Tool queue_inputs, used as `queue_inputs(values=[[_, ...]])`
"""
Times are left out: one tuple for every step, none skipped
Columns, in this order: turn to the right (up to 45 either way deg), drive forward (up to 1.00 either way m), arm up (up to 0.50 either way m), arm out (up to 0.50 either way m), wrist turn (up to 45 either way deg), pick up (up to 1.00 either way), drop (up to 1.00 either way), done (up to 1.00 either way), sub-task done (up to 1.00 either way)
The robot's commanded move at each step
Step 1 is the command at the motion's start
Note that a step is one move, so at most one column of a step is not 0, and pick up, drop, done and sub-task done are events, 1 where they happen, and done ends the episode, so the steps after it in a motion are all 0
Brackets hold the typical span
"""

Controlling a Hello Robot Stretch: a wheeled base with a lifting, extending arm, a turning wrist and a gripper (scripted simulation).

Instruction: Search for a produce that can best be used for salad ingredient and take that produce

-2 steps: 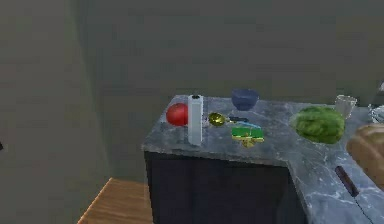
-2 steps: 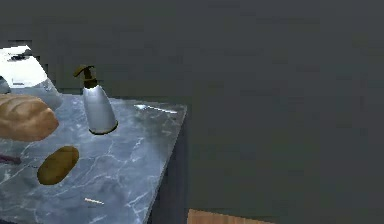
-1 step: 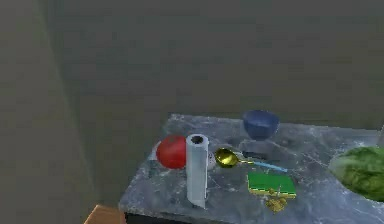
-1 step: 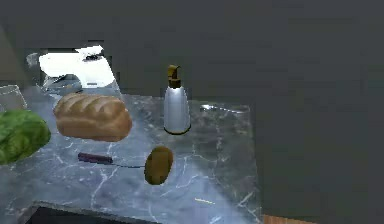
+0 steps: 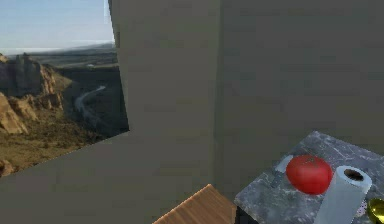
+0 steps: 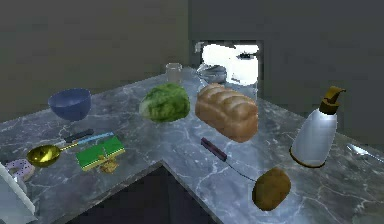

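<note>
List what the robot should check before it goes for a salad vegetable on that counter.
1. Salad produce found: ok. A green lettuce sits on the marble counter.
2. Second candidate noted: ok. A red tomato lies beside a paper towel roll in the forward view.
3. Nothing on top of the lettuce: ok.
4. Room around the lettuce: cannot tell. The bread loaf stands close beside it, and any gap is unclear.
5. Lookalikes ruled out: ok. The brown potato lies well apart, near the counter's front edge.
6. Lettuce within reach: cannot tell.
</note>
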Motion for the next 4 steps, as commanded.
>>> queue_inputs(values=[[0.0, 0.0, 0.5, 0.0, 0.0, 0.0, 0.0, 0.0, 0.0], [0.0, 0.0, 0.38, 0.0, 0.0, 0.0, 0.0, 0.0, 0.0], [0.0, 0.0, 0.0, 0.36, 0.0, 0.0, 0.0, 0.0, 0.0], [0.0, 0.0, 0.0, 0.0, 45.0, 0.0, 0.0, 0.0, 0.0]])
